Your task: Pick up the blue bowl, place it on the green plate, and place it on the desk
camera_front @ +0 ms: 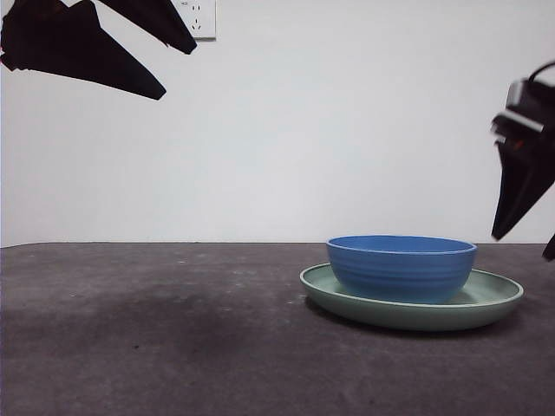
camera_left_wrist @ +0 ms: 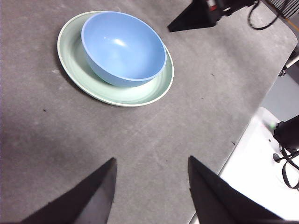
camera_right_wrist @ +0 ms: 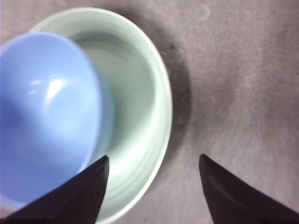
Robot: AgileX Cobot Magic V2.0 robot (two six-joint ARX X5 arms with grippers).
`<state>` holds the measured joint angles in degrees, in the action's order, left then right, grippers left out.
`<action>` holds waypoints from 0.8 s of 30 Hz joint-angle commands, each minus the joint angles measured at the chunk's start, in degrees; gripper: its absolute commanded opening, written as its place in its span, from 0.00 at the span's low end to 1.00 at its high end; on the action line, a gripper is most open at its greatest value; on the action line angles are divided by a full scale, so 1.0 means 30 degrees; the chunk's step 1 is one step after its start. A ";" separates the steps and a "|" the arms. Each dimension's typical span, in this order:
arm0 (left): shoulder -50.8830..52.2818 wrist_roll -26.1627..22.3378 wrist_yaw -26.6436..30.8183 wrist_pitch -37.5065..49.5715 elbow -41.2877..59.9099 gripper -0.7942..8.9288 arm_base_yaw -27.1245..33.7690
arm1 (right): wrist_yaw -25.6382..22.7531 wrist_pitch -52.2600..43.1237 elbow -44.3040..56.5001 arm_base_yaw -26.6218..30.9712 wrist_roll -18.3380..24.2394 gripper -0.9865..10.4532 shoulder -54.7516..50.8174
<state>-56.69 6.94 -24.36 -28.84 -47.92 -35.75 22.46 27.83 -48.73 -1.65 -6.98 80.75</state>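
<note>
Left end effector [camera_front: 130, 61] hangs high at the upper left of the front view, well apart from everything, jaws spread and empty; it looks like the waiting arm. Bare dark surface [camera_front: 147, 338] below it, nothing on that side. Right of centre the blue bowl [camera_front: 401, 267] sits upright inside the green plate [camera_front: 347, 299], resting on it, a bit off-centre toward one rim per the left wrist view. Plate lies flat on the surface. Right end effector [camera_front: 533, 221] hovers at the right edge, raised above and just beside the plate rim, jaws apart, grasping nothing; its wrist view shows bowl [camera_right_wrist: 44, 116] and plate [camera_right_wrist: 140, 112] close below, somewhat blurred. Bowl-on-plate step looks done; gripping the plate's rim, with the bowl still on it, seems next. Risks: plate could slip from a two-jaw pinch on the rim; a jaw coming down could catch the plate rim and tip or drag the plate; lifting off-centre could tilt the bowl.
</note>
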 commanded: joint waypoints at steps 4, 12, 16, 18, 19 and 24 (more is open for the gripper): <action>-0.0073 -0.0153 -0.0102 0.0182 -0.0160 0.34 -0.0087 | 0.0554 -0.1581 -0.0372 -0.0029 -0.0182 0.31 0.2237; -0.0073 -0.0138 -0.0102 0.0182 -0.0160 0.34 -0.0087 | 0.0787 -0.2885 -0.0372 -0.0138 -0.0189 0.23 0.3963; -0.0073 -0.0117 -0.0102 0.0175 -0.0160 0.34 -0.0087 | 0.1020 -0.3257 -0.0372 -0.0138 -0.0189 0.15 0.4153; -0.0080 -0.0080 -0.0102 0.0175 -0.0160 0.34 -0.0087 | 0.1027 -0.3351 -0.0372 -0.0138 -0.0189 0.12 0.4153; -0.0073 -0.0080 -0.0102 0.0175 -0.0160 0.34 -0.0087 | 0.1027 -0.3381 -0.0372 -0.0138 -0.0189 0.11 0.4153; -0.0073 -0.0073 -0.0102 0.0095 -0.0160 0.34 -0.0087 | 0.1027 -0.3621 -0.0372 -0.0080 -0.0495 0.10 0.4153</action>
<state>-56.69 6.94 -24.36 -28.91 -47.92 -35.75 25.36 17.39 -48.82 -1.87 -7.84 92.07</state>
